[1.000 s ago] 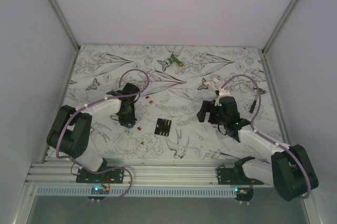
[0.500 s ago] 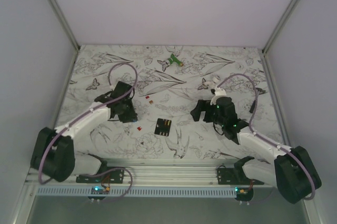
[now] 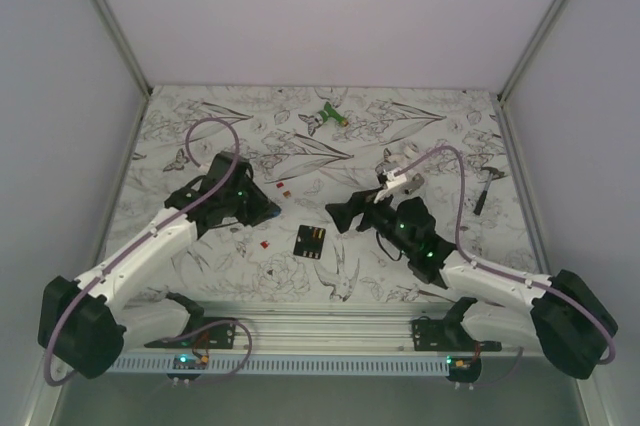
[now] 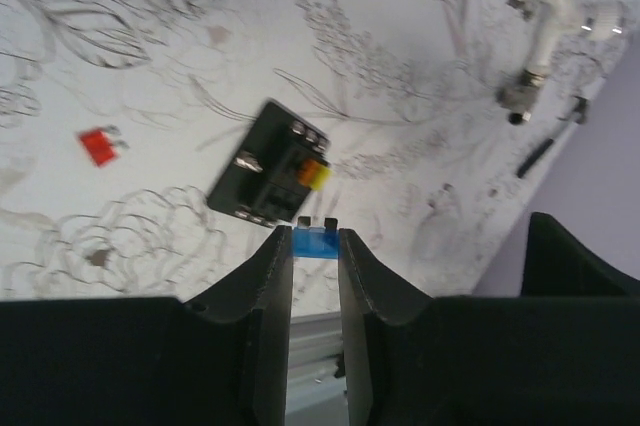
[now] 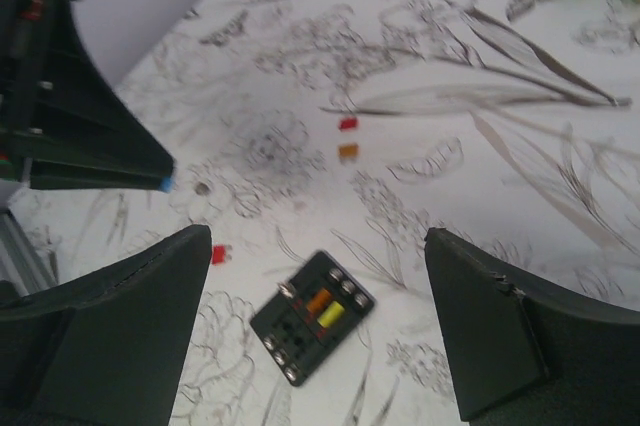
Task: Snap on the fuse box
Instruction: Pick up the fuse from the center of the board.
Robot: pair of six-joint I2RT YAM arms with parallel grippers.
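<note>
Your flower-printed cloth [image 3: 450,116] carries a green-and-white object [image 3: 328,114] at its far edge, a lone red fuse [image 3: 265,243] nearer you, and a second red fuse [image 3: 279,184] beside an orange fuse [image 3: 287,189]. A blue fuse [image 4: 316,242] is pinched above.

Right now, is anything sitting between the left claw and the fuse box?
Nothing visible does. The left claw, holding a blue fuse, has only bare printed table between it and the fuse box. The red fuse lies off to the side of that path.
</note>
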